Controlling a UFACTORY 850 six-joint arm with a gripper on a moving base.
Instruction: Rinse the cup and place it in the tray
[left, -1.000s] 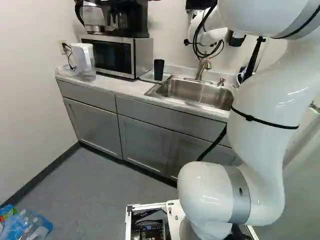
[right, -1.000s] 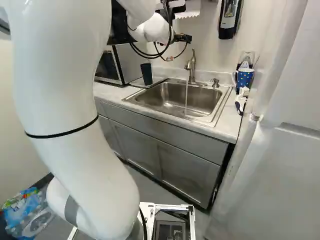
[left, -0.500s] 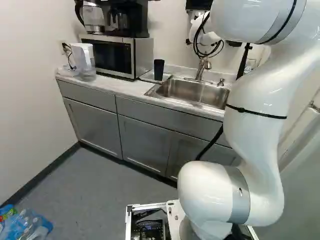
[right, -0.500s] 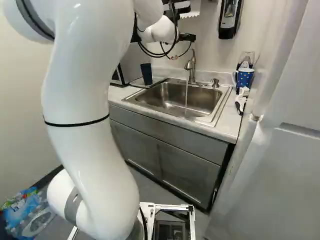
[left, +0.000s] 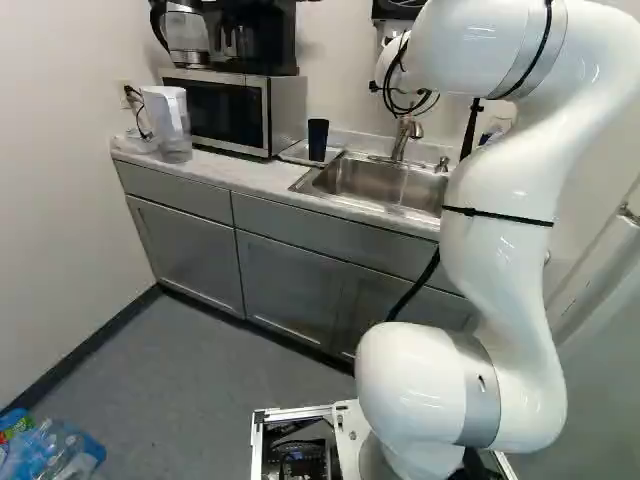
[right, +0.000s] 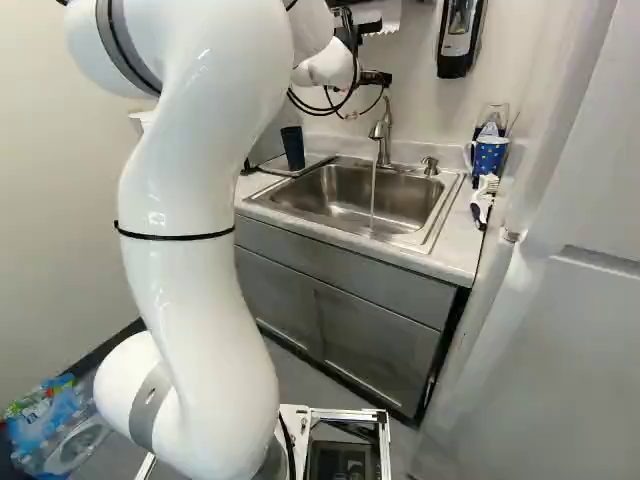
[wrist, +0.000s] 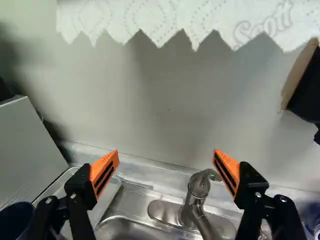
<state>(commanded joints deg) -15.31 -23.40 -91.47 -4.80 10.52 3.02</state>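
Currently the tool (right: 374, 77) stands wide open, holding nothing, near the running faucet (right: 381, 135); the dark cup (right: 293, 148) stands upright on the tray (left: 296, 153) beside the sink (right: 350, 195).

Soft, fairly bright light, seemingly from above, cast blurry-edged shadows on the wall (wrist: 170, 105) below the paper towel (wrist: 150, 20). Small glints marked the white arm (left: 500, 260), sink (right: 335, 195) and tap (wrist: 199, 187); the floor (left: 210, 370) looked dimmer.
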